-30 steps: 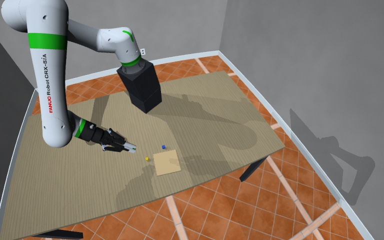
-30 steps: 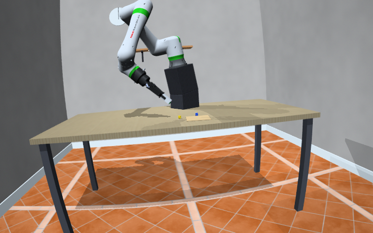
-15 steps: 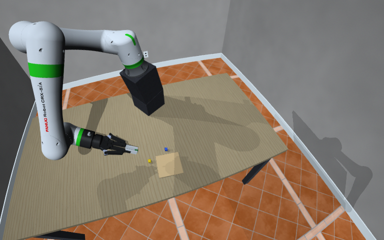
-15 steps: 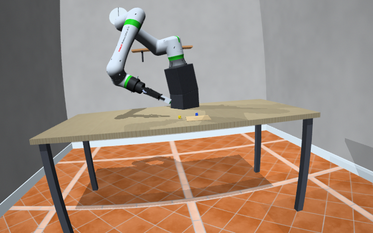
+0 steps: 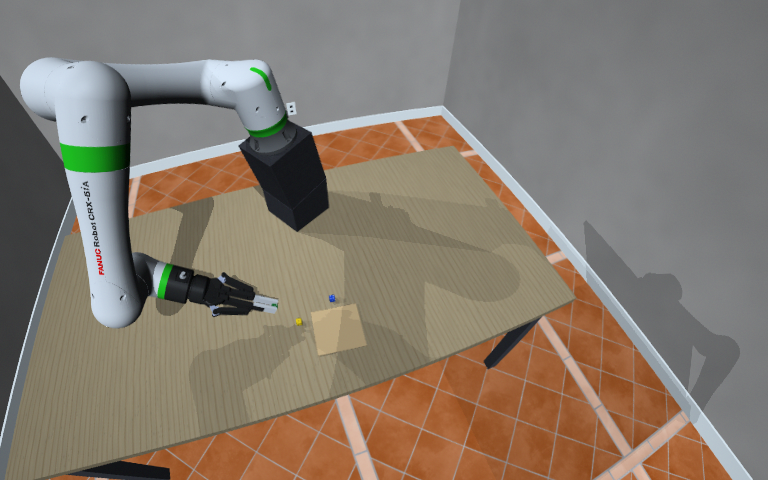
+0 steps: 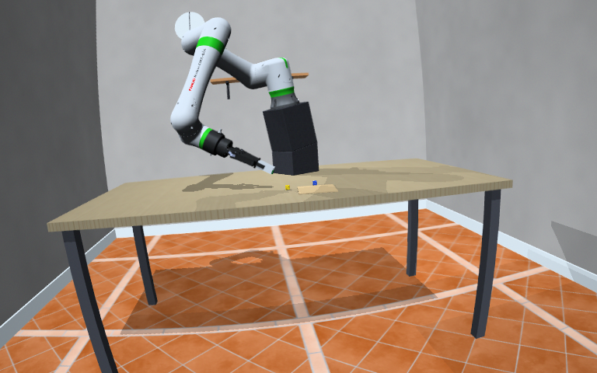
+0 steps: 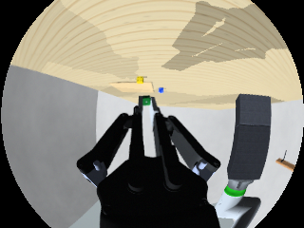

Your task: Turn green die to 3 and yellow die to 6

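Top: we're seeing the gripper (image 5: 274,305) clamping the green die (image 5: 275,309) above the table (image 5: 169,350); yellow die (image 5: 298,321) sitting just off the mat (image 5: 338,329), near its left edge. Exterior: blue die (image 6: 314,182) lying behind mat. Wrist: green die (image 7: 146,99) showing between fingertips.

Brightness: even, fairly bright in all three views; no glare.
Light source: high and from the left, judged by shadows thrown rightward.
Shadows on table (image 5: 169,396): broad, hard-edged arm (image 5: 93,226) shadows cross the top; a darker patch covers part of the mat (image 5: 339,333).
Shadows elsewhere: arm silhouette on the right wall; table shadow on the floor tiles.
Sharpness: top and exterior views slightly soft; dice too small to read.
Distortion: wrist view is a fisheye circle, black corners, bent horizon.
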Robot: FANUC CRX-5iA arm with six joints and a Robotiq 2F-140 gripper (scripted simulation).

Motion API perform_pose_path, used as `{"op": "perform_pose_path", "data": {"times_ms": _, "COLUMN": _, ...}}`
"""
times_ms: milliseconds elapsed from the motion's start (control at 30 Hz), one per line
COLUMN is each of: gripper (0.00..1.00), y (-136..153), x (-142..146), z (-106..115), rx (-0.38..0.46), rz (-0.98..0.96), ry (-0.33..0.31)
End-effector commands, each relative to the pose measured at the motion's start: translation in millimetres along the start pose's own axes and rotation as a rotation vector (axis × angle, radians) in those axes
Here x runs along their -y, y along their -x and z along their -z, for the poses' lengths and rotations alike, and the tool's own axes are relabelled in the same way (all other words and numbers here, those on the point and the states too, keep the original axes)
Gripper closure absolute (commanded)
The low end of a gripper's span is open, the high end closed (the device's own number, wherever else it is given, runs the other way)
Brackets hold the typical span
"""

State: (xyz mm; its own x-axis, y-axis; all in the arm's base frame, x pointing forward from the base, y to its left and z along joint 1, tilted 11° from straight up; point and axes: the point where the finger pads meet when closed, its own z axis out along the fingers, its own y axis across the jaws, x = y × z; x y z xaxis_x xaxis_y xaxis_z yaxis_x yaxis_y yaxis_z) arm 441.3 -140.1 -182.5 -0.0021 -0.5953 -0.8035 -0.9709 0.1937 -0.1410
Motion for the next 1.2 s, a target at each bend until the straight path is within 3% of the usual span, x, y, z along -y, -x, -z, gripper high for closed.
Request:
{"op": "perform_pose_path", "data": {"times_ms": 0, "gripper": 0.93, "y": -11, "x": 0, "z": -6, "rx": 0.000, "rz": 0.000, "ry": 0.000}}
{"op": "perform_pose_path", "data": {"times_ms": 367, "gripper": 0.93, "y": -40, "x": 1, "z": -21, "rx": 0.000, "rz": 0.000, "ry": 0.000}}
{"op": "perform_pose_path", "data": {"times_ms": 1167, "gripper": 0.93, "y": -43, "x": 1, "z": -22, "rx": 0.000, "rz": 0.000, "ry": 0.000}}
